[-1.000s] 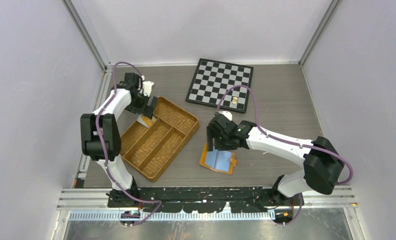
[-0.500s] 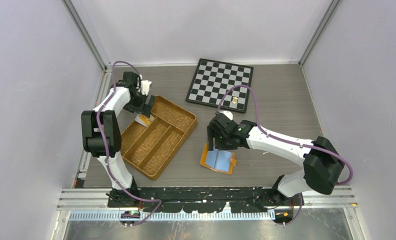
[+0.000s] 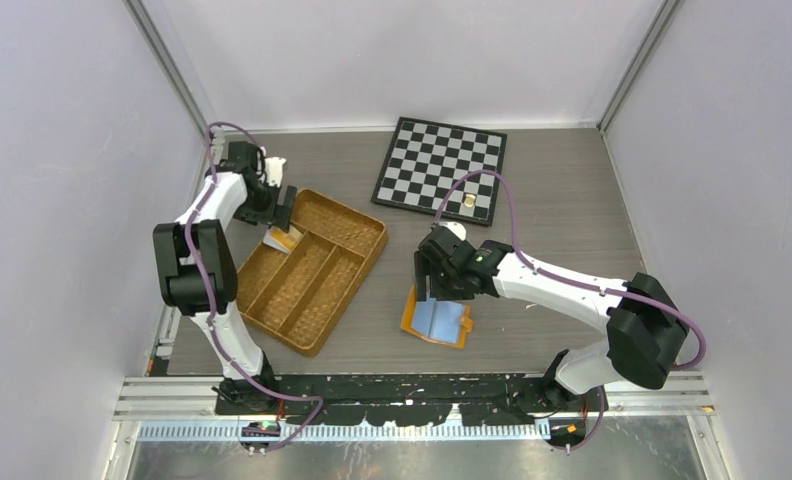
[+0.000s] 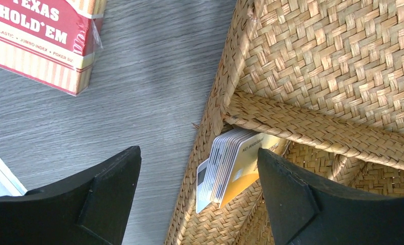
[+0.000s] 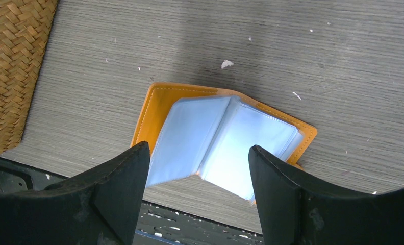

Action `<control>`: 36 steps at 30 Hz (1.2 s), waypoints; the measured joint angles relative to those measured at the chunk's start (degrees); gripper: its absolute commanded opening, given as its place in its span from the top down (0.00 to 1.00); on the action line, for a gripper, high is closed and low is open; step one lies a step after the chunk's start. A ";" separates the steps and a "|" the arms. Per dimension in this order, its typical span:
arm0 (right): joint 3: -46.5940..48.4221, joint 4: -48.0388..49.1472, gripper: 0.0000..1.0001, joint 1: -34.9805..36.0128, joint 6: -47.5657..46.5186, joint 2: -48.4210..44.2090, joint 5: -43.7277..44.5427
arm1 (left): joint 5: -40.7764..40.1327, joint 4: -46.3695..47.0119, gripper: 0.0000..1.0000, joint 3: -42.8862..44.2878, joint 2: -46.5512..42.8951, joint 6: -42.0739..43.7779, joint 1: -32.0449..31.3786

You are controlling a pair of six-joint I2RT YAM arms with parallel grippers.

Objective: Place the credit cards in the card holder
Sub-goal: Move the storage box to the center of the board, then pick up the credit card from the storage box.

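Note:
The credit cards point(image 4: 231, 164) stand on edge as a stack of several, a gold one in front, in a corner compartment of the woven tray point(image 4: 343, 61). In the top view the cards point(image 3: 281, 238) sit at the tray's far left end. My left gripper point(image 4: 200, 201) is open and empty, its jaws either side of the stack and the tray wall; it also shows in the top view point(image 3: 280, 207). The orange card holder point(image 5: 225, 135) lies open on the table, pale blue sleeves up, also seen from above point(image 3: 437, 321). My right gripper point(image 5: 200, 196) is open and empty just above it, as the top view point(image 3: 442, 293) shows.
A red-and-tan "Texas Hold'em" packet point(image 4: 42, 35) lies on the table left of the tray. The tray point(image 3: 312, 270) lies between the arms. A chessboard point(image 3: 440, 165) with a small gold piece point(image 3: 468, 201) sits at the back. The tray's corner point(image 5: 11, 61) is near the holder.
My left gripper has moved left and back along the tray's far end, and the tray has shifted slightly left. The right arm and the card holder have not moved.

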 measured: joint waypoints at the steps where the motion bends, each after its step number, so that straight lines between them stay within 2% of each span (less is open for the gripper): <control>1: 0.00 0.00 0.25 0.00 0.02 0.00 0.00 | 0.20 -0.13 0.16 0.07 0.00 -0.02 0.17; 6: 0.00 0.00 0.25 0.00 0.20 0.00 0.00 | 1.68 -1.01 0.26 0.72 -0.02 -0.57 1.11; 25: 0.00 0.00 0.26 0.00 0.42 0.00 -0.44 | 3.06 -3.23 0.45 1.46 -0.24 -2.19 1.33; 36: 0.00 0.00 0.26 0.00 0.55 0.00 -0.46 | 3.37 -4.17 0.60 1.49 -1.01 -3.10 1.33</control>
